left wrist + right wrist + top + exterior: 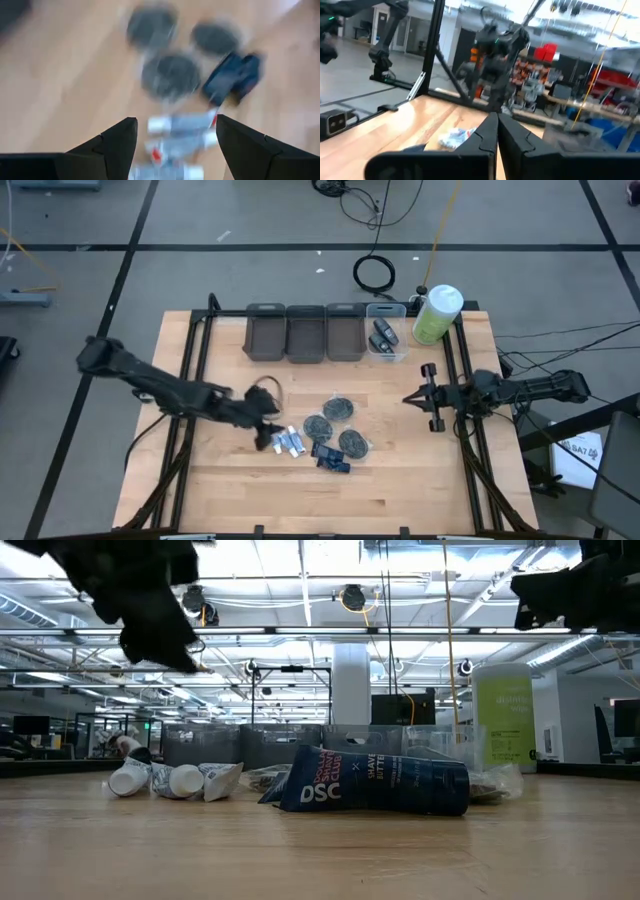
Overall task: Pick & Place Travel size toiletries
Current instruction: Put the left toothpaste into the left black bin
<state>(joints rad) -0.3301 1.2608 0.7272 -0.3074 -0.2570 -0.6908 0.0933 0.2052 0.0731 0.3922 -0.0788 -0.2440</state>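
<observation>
Three white-and-blue tubes (pixel 290 443) lie side by side on the wooden table, and also show in the left wrist view (pixel 176 145). Three round dark grey discs (pixel 338 408) and dark blue packets (pixel 331 457) lie beside them. Dark oval pieces (pixel 381 335) lie in a clear bin. My left gripper (pixel 268 432) is open and hovers above the tubes' left ends; in its wrist view (pixel 176 132) the fingers stand on either side of the tubes without touching. My right gripper (pixel 410 397) is shut and empty, raised at the table's right side.
Three dark grey bins (pixel 305 335) and a clear bin (pixel 386 352) stand in a row at the far edge. A big green bottle with a white cap (pixel 437 313) stands at the far right. Black frame rails (pixel 195 370) run along both table sides.
</observation>
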